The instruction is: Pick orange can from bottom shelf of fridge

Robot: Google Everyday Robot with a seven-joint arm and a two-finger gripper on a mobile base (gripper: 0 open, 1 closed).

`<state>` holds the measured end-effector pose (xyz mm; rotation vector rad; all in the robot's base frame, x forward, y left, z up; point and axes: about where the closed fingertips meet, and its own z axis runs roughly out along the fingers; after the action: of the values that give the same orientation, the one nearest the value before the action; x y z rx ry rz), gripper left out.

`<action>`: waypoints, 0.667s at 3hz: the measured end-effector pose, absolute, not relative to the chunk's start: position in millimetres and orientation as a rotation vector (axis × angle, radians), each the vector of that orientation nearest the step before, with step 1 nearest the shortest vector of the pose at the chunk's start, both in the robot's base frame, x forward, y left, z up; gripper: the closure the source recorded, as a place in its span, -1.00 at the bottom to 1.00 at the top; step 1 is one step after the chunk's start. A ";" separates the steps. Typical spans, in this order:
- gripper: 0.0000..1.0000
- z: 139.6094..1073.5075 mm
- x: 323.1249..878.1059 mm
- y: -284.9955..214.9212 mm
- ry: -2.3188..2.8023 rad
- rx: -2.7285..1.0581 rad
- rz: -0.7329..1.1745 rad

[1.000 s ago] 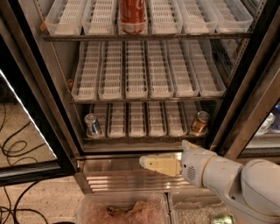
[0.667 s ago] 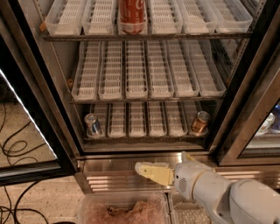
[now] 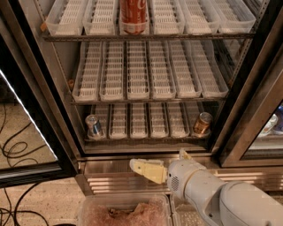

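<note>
The orange can [image 3: 202, 123] stands at the right end of the bottom shelf [image 3: 141, 122] of the open fridge [image 3: 250, 115]. My gripper [image 3: 157, 160] is below the shelf, in front of the ribbed steel base [image 3: 110, 182], down and left of the can and well apart from it. Its yellow fingers [image 3: 148, 170] are spread and hold nothing. The white arm comes in from the lower right.
A blue-and-silver can [image 3: 93, 126] stands at the left end of the bottom shelf. A red cola can [image 3: 133, 13] is on the top rack. The glass door [image 3: 26, 132] hangs open at left, with cables [image 3: 13, 152] on the floor. A clear tub [image 3: 126, 212] sits at the bottom.
The gripper and arm have moved left and lower in front of the steel base. The cans have not moved.
</note>
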<state>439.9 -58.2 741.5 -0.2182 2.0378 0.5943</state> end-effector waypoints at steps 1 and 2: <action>-1.00 741.9 447.1 -63.4 2.035 -0.157 0.490; -1.00 742.8 454.9 -76.8 2.032 -0.116 0.413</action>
<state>454.9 -76.8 742.8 -0.1162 2.0319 0.4134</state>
